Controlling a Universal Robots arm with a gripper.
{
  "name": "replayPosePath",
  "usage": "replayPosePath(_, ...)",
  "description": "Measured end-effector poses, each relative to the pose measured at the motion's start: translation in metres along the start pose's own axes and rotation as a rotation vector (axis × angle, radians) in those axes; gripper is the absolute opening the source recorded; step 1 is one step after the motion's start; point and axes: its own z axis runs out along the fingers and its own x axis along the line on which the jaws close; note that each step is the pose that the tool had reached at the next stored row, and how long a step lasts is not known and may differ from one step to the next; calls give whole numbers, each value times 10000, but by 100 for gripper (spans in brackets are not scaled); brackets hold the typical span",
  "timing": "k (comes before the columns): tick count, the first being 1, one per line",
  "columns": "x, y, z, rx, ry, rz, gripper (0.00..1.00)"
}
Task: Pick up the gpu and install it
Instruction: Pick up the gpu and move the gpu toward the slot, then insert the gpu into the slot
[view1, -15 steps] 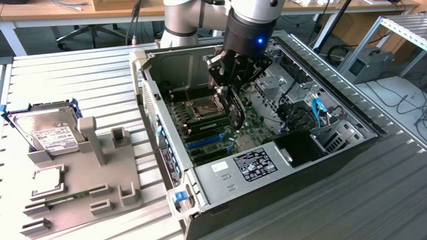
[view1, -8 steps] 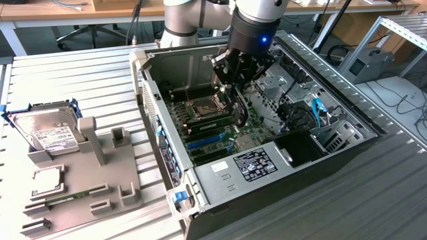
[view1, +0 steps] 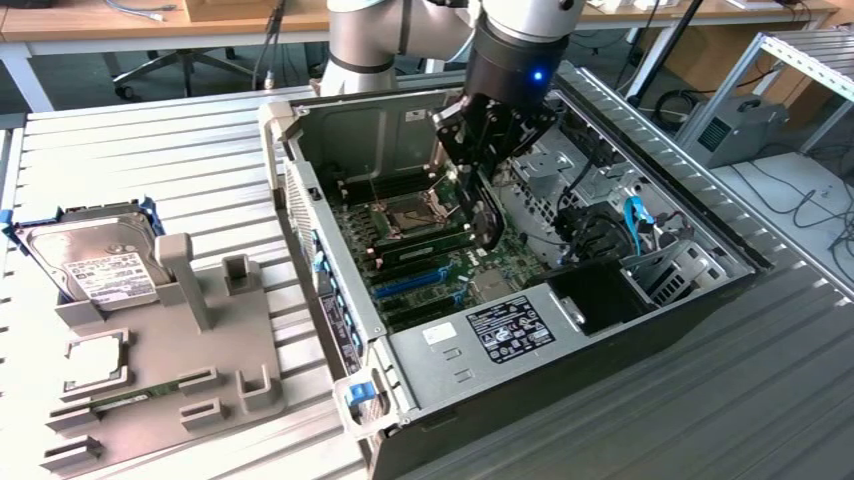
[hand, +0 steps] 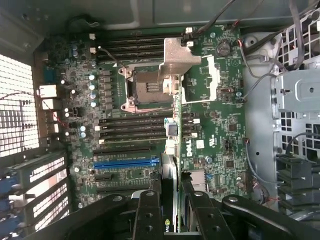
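The gpu (view1: 483, 215), a thin flat black expansion card, hangs on edge inside the open black-and-silver computer case (view1: 287, 150). You see it narrow-side-on in the wrist view, with its metal bracket plain at the far end, while the exterior view shows one black face. In the exterior view its upper part is hidden inside the black gripper (view1: 478, 160). Its lower edge is lost against the dark parts behind it, so you cannot tell whether it touches the green motherboard (view1: 441, 265) or hangs just above it.

In the wrist view the gpu (hand: 169, 172) shows as a slim strip running out from between the two black fingers (hand: 147, 210), which cut off its near end. The gripper (hand: 170, 195) is clamped on the card, one finger against each face, with the card straight below the wrist. The strip lies just beside the end of the long blue slot (hand: 125, 162) and points toward the square silver processor socket (hand: 150, 85).

Outside the case, well apart at the exterior view's left, a grey moulded holder (view1: 200, 330) carries a silver hard drive with a white label (view1: 94, 262) and a narrow green memory stick (view1: 134, 392).
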Motion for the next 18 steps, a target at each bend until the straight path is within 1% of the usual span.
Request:
replayPosePath(7, -91, 37, 7, 2, 0, -1, 26)
replayPosePath(9, -98, 41, 8, 1, 0, 0, 26)
replayPosePath(11, -98, 41, 8, -5, 10, -276, 26)
replayPosePath(12, -98, 41, 8, -12, 20, -580, 26)
replayPosePath(14, -98, 41, 8, -22, 34, -989, 26)
replayPosePath(18, -98, 41, 8, -36, 56, -1606, 26)
